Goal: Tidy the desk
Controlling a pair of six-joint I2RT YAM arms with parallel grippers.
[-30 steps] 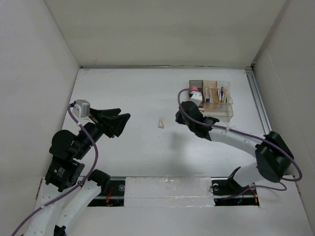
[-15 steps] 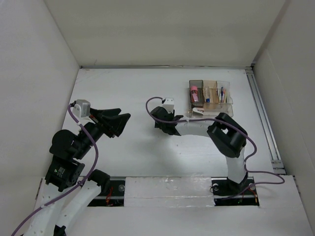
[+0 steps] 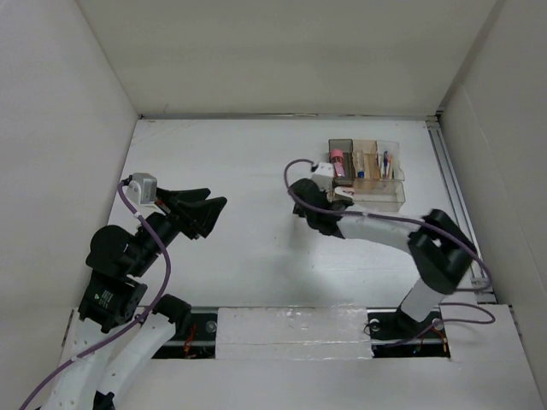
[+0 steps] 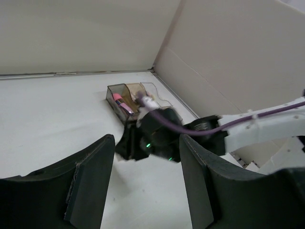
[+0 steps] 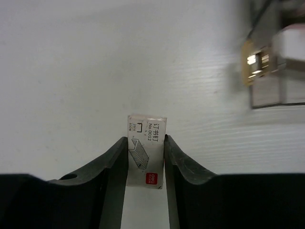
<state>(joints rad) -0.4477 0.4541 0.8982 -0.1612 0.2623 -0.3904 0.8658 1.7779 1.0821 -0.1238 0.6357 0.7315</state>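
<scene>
Right claw (image 5: 146,143) is pinching a little white staple box (image 5: 147,164) by its two long sides, one end poking out past the tips. The clear tray (image 3: 380,205) sits upper right in the overhead view on the desk (image 3: 239,162), which fills the middle of that view, and the claw is just left of the tray. Left claw (image 4: 145,143) hangs spread wide with nothing in it, over at the left, well out of the way. My take on doing this bit well: go in over the tray rim rather than bump it. Line the box up with a compartment that has room; the long one along the tray's lower edge looks free at its right end, but it's hard to be sure. Lower the box in, then let go. It looks light, so no jerky swings.
</scene>
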